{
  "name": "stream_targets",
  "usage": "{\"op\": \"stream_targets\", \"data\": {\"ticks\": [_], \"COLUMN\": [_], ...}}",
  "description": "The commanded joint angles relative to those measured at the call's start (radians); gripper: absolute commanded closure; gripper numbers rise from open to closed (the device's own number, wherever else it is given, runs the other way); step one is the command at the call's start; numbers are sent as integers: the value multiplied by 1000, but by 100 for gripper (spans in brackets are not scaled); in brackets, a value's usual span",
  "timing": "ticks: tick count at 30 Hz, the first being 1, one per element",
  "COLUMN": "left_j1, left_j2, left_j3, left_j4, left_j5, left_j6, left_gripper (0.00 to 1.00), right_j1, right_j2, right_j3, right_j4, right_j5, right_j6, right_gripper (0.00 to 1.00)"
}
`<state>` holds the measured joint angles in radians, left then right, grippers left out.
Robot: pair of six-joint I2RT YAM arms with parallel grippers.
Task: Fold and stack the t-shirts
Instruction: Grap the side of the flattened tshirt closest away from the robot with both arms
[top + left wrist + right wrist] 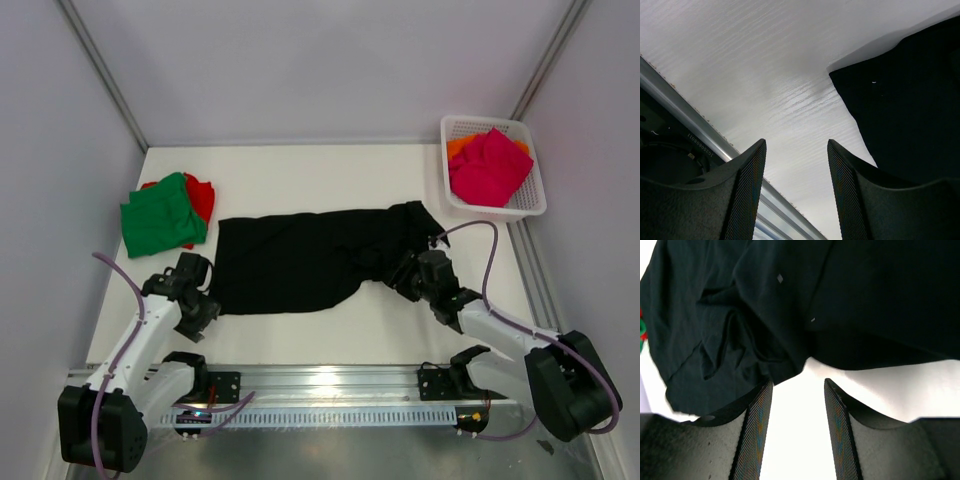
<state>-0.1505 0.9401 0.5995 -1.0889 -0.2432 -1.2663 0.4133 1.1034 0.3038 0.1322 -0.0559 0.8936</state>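
Your white counter (300, 170) carries the large black cloth t-shirt (300, 262), spread out mid-frame. At upper right, the white lattice plastic basket (452, 130) holds the magenta-pink cloth shirt (490, 165) over the orange cloth shirt (460, 146). At left, the green cloth shirt (160, 215) lies on the red cloth shirt (203, 197). Your left pincer (796, 145) and right pincer (798, 382) gape empty beside the black shirt's lower edge.

I see only a strip of the red shirt (203, 196) beneath the green shirt (160, 215), and a corner of the orange shirt (460, 146) under the pink shirt (490, 166). Both wrist views crop the black shirt (850, 295).
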Motion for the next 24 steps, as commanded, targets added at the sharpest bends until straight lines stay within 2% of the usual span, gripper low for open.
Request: {"op": "stream_targets", "data": {"ticks": [1, 5, 24], "left_j1": [-3, -3, -3], "left_j2": [-11, -9, -47], "left_j3": [28, 31, 28], "left_j4": [4, 6, -14], "left_j5": [-19, -18, -27], "left_j6": [2, -1, -19], "left_gripper": [45, 45, 45], "right_j1": [5, 5, 12], "right_j2": [-59, -73, 82], "right_j3": [52, 55, 112], "right_j4": [-80, -111, -13], "right_j5": [180, 220, 163], "right_j6": [-7, -10, -12], "right_gripper": [50, 49, 50]}}
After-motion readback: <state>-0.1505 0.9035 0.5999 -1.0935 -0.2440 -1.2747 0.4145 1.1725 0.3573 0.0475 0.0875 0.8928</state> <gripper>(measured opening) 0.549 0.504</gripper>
